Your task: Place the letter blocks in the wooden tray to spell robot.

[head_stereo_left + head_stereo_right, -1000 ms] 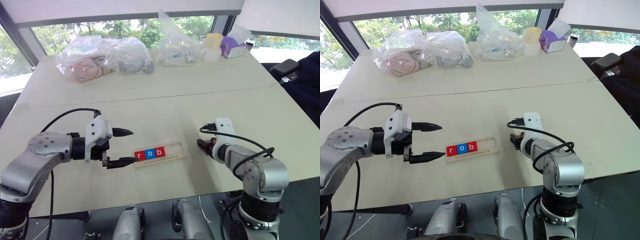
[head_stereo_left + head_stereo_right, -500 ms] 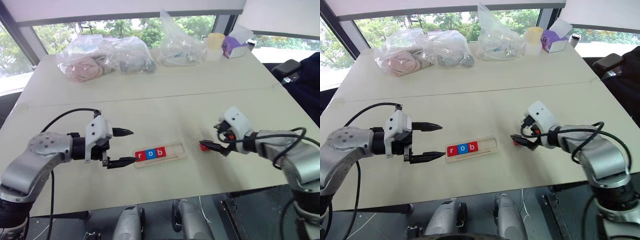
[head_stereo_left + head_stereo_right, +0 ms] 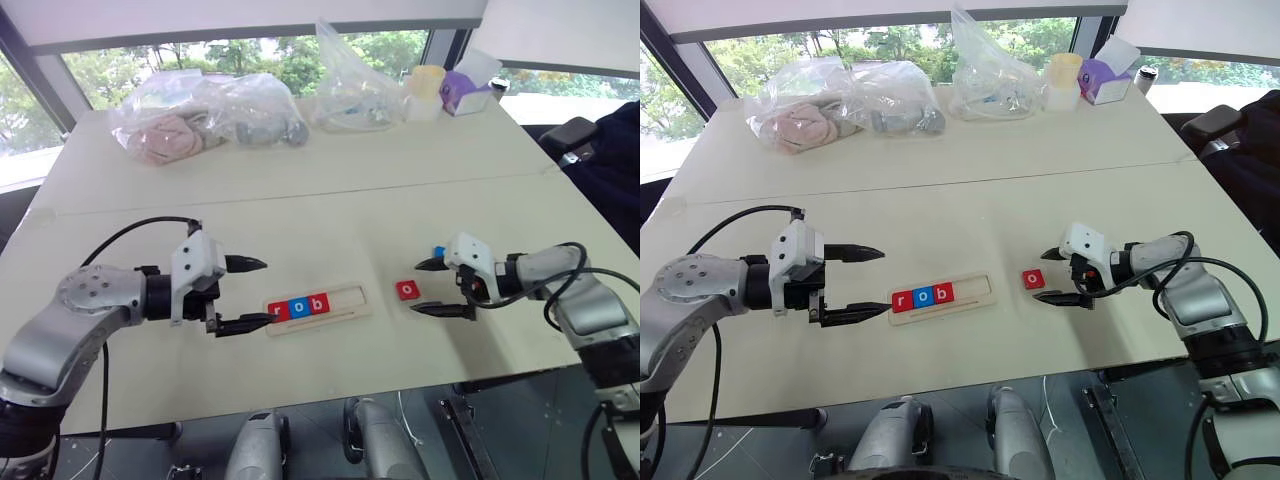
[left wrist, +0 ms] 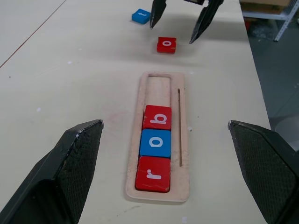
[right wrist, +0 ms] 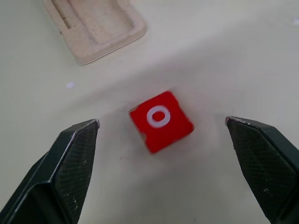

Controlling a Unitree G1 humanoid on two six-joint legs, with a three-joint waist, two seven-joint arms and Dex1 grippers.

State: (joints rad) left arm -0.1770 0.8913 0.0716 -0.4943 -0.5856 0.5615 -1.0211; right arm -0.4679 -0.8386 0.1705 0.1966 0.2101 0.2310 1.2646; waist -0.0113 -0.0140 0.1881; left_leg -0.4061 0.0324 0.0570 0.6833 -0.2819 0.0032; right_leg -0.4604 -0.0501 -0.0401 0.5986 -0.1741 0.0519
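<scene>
Beige and matte, the tabletop (image 3: 330, 215) runs back to bright windows, with clear plastic bags (image 3: 205, 115) of soft goods and a purple tissue box (image 3: 468, 90) along its far edge. Both black fingers of the right gripper (image 3: 437, 287) are spread wide and hold nothing; a small flat red square tile with a white "o" (image 3: 407, 290) lies face up on the table just ahead of its tips, untouched. Behind the upper fingertip sits a blue square tile (image 4: 140, 16), also loose on the table. The left gripper (image 3: 252, 293) likewise stands wide open and empty, its textured fingers (image 4: 70, 163) straddling the left end of the long pale wooden tray (image 3: 345, 297) without touching it. That tray, with rounded corners and a shallow groove, holds a red "r" tile (image 4: 153, 174), a blue "o" tile (image 4: 155, 143) and a red "b" tile (image 4: 157, 117) side by side at its left end; the right stretch is bare wood. A second ago the right gripper was curled down over the spot where the red "o" tile now lies exposed, and it has since swung outward and rolled level, while the left gripper has kept its place.
</scene>
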